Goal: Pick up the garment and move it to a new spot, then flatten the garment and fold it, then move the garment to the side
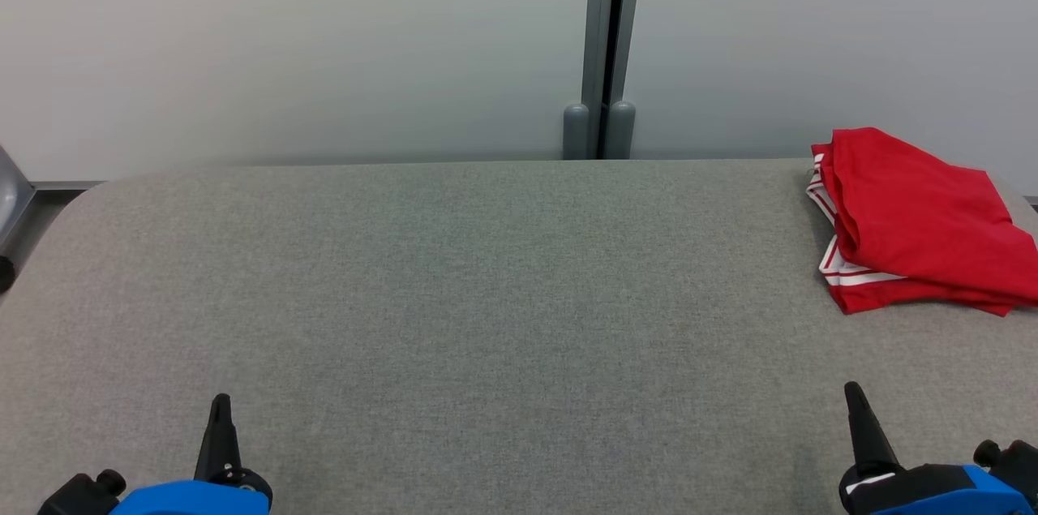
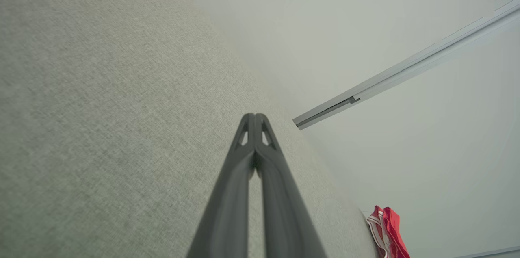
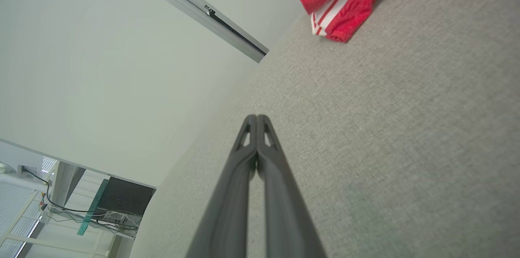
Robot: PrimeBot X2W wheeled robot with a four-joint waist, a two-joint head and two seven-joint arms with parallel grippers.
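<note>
The red garment (image 1: 916,215) lies folded in a loose stack at the far right corner of the desk (image 1: 486,296). Its right side runs out of the head view, and white stripes show along its left and near edges. The only marking to be seen on it is that pair of white bands on the red cloth, plain in the right wrist view (image 3: 337,2). The desk is covered in grey woven fabric with rounded far corners and stands against a pale wall (image 1: 284,36), where a grey vertical rail (image 1: 604,28) rises behind the middle of the far edge. The left jaws sit at the near left edge, their dark fingers (image 2: 227,193) pressed together at the tips and gripping nothing, with a blue housing (image 1: 190,499) behind them. The right jaws sit at the near right edge, their fingers (image 3: 227,193) likewise closed on nothing, well apart from the garment beyond them. From the left wrist the garment (image 2: 388,229) shows small at the desk's far end. Past the desk's edge, the right wrist view shows a black box (image 3: 122,199) with cables.
</note>
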